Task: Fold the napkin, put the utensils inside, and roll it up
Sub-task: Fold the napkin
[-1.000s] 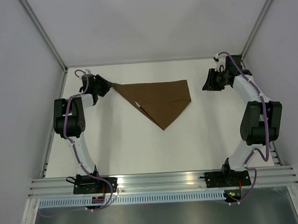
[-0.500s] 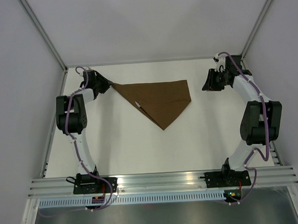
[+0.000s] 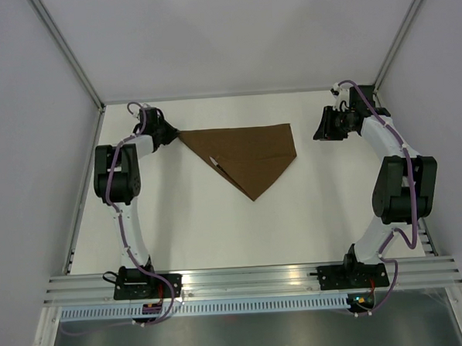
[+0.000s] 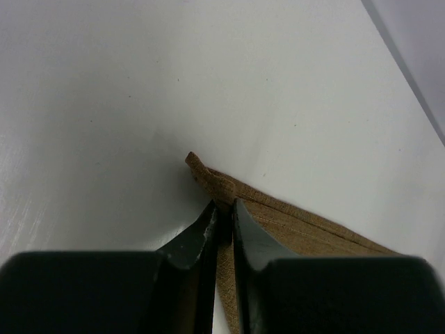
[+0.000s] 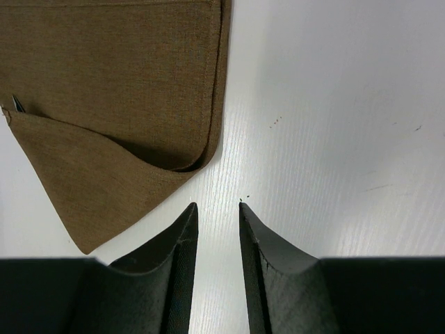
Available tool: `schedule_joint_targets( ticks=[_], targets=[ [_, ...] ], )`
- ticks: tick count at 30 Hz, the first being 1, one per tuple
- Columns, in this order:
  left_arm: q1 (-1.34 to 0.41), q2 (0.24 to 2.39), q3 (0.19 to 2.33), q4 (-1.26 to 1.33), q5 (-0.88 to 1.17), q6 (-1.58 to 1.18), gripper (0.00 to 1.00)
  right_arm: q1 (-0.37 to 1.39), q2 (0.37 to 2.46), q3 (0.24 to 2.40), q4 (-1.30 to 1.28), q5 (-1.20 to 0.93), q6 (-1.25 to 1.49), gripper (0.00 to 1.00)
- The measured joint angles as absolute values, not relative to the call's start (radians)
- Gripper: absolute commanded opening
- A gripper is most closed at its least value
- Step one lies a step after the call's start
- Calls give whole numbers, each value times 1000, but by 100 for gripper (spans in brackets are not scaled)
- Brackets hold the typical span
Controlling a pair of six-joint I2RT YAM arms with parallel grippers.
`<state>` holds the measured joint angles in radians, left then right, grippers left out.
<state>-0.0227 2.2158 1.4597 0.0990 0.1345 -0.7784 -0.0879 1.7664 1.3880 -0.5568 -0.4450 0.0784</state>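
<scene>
Left end effector advanced; pinches napkin (corner).

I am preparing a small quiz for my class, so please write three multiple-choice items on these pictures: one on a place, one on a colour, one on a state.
1. Where on the table does the napkin lie?
A. at the near edge
B. in the far half, about the middle
C. at the right edge

2. What colour is the napkin?
A. white
B. blue
C. brown

3. What is the left gripper doing?
A. pinching the napkin's left corner
B. hanging wide open over bare table
C. holding a spoon

Answers: B, the top view shows it far and central; C, every view shows brown cloth; A, the left wrist view shows it shut on that corner.
</scene>
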Motion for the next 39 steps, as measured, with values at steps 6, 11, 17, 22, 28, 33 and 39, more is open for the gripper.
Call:
schedule_joint_targets(
  ticks=[6, 11, 17, 22, 28, 33, 39],
  targets=[
    [-26, 2193, 1398, 143, 132, -779, 5, -88, 1766, 1388, -557, -447, 78, 35],
    [-25, 2119, 1282, 175, 132, -778, 2, -88, 1766, 1388, -558, -448, 78, 35],
    [-25, 2016, 1149, 212, 133, -775, 2, -88, 1766, 1388, -562, -456, 72, 34],
    [-25, 1913, 1057, 255, 132, -758, 3, -70, 1766, 1388, -575, -458, 56, 34],
    [-25, 1810, 974, 405, 178, -720, 6, -39, 1766, 1388, -586, -458, 47, 34],
    [-38, 1801, 952, 564, 346, -702, 8, -15, 1766, 1388, -593, -455, 37, 34],
    [-120, 1802, 957, 683, 585, -669, 10, 31, 1767, 1396, -601, -442, 30, 33]
  ],
)
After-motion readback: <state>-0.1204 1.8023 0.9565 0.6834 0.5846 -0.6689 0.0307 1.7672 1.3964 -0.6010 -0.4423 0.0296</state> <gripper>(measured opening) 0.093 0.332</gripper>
